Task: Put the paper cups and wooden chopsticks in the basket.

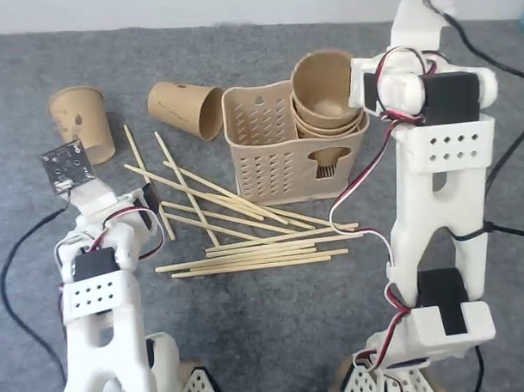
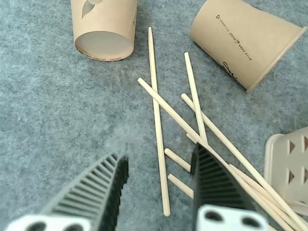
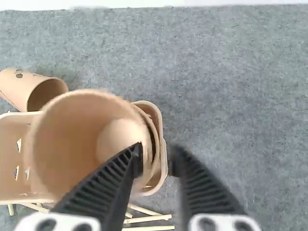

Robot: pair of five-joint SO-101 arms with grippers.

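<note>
A beige slotted basket (image 1: pixel 265 153) stands mid-table with a stack of paper cups (image 1: pixel 327 95) in its right end. My right gripper (image 3: pixel 156 149) is partly open astride the top cup's (image 3: pixel 82 144) wall, one finger inside and one outside. Two more paper cups lie on the grey mat: one far left (image 1: pixel 83 123) and one on its side (image 1: pixel 187 110) by the basket. Wooden chopsticks (image 1: pixel 246 239) are scattered in front of the basket. My left gripper (image 2: pixel 159 163) hangs open low over them, with one chopstick (image 2: pixel 158 120) running between its fingers.
The basket's corner (image 2: pixel 288 163) sits well to the right of my left gripper. The right arm's tall white body (image 1: pixel 438 181) stands right of the basket. Bare grey mat stretches behind the basket and along the front.
</note>
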